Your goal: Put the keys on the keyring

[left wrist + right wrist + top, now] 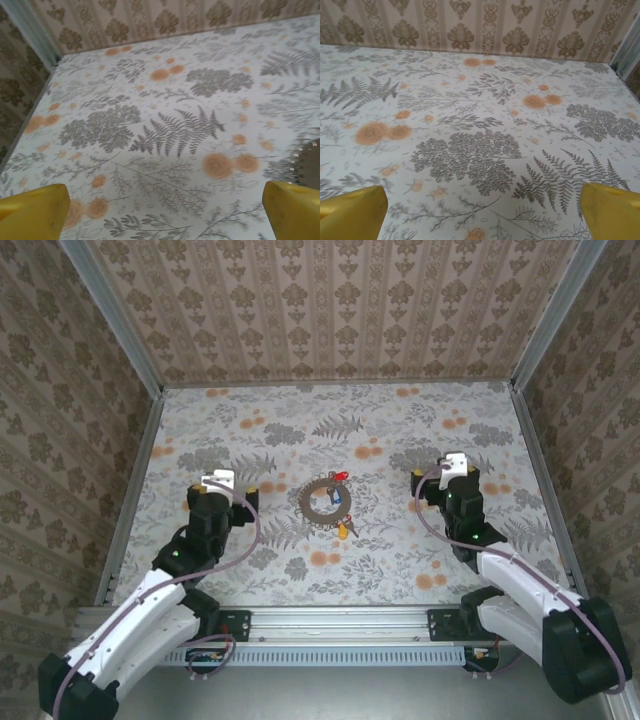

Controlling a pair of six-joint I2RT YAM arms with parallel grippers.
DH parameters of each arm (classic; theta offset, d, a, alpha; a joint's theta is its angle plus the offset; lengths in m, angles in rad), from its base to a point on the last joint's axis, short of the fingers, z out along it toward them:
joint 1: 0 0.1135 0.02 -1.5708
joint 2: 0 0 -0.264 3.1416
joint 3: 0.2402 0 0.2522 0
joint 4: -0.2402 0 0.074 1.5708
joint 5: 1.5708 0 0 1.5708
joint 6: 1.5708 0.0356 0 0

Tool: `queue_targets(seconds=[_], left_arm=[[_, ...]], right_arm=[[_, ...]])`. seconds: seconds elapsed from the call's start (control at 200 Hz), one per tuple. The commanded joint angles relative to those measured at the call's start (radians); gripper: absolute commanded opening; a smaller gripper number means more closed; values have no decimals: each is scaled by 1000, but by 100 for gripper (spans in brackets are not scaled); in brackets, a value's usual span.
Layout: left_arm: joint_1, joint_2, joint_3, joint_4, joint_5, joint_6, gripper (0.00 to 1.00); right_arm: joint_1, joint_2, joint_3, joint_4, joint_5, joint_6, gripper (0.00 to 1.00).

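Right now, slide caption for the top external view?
Open left claw and right claw flank the keyring on the floral table, red-headed key at its far edge.

Left jaws gape wide above the floral table [150,172] (keyring [309,167] at right edge).

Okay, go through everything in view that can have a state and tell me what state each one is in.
left end effector: open, empty.
right end effector: open, empty.
keyring: lying flat, not held.
red-headed key: lying at the keyring's far edge; threaded or not, cannot tell.
second key: lying at the keyring's near-right edge; threaded or not, cannot tell.
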State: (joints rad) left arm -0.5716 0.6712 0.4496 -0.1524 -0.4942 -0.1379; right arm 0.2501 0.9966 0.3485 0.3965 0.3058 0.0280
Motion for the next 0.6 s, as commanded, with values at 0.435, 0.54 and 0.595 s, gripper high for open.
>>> queue_targets(seconds=[0.435, 0.54, 0.595], left_arm=[[335, 398, 23, 383, -47, 35, 100], [368, 508, 32, 489, -57, 86, 100], [388, 572, 31, 552, -38, 98, 100]], right_arm=[[-118, 388, 48, 392, -13, -57, 100], [-120, 466, 54, 427, -16, -57, 100], [-122, 481, 66, 425, -2, -51, 100]])
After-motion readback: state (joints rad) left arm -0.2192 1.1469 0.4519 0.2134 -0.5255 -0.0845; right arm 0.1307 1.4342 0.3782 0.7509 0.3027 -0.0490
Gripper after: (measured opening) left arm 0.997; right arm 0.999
